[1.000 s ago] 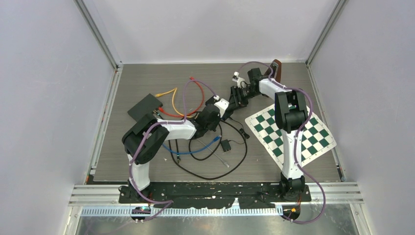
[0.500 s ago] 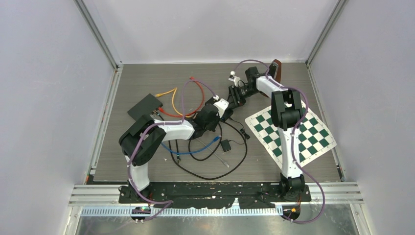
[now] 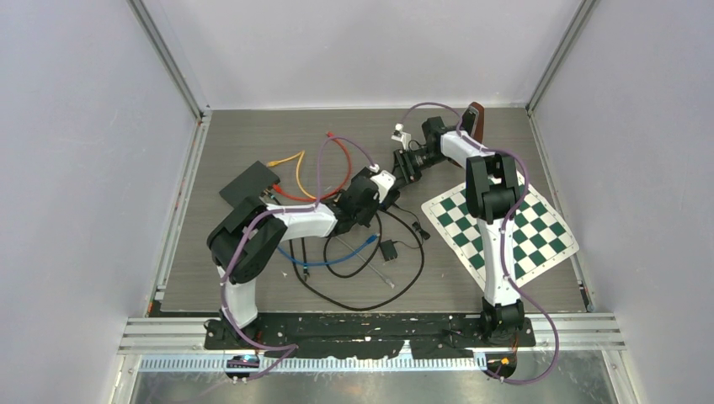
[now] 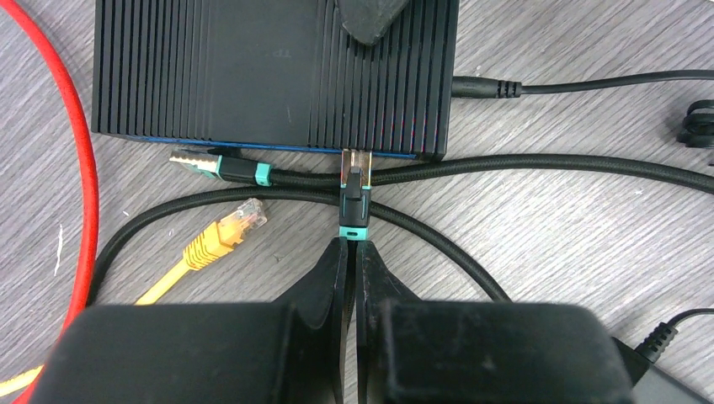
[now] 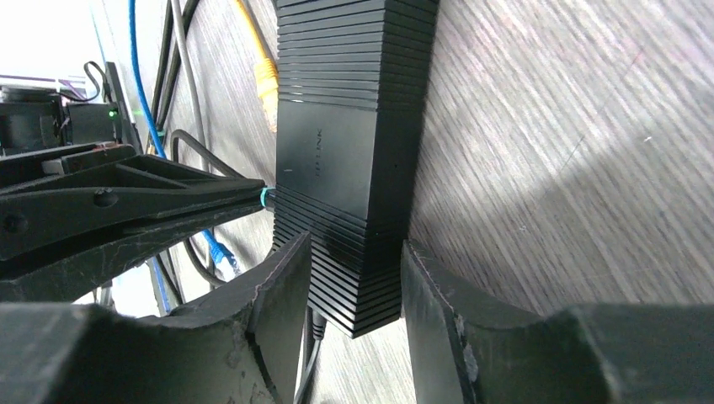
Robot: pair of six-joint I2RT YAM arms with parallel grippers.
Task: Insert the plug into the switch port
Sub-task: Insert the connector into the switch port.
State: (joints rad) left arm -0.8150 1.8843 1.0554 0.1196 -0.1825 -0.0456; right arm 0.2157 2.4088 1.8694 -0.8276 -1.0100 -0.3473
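From above, the left hand [image 3: 376, 187] and right hand [image 3: 407, 162] meet from opposite sides on the worktop [image 3: 253, 135]; what lies between them is hidden.

In the left wrist view, the left hand is pinched shut on the plug [image 4: 354, 189], whose tip sits at the front edge of the switch [image 4: 253, 76]. A tilted push could jam it against the port rim.

In the right wrist view, the right hand is still part open around the switch's end. If it closes loosely, the switch could slide back.
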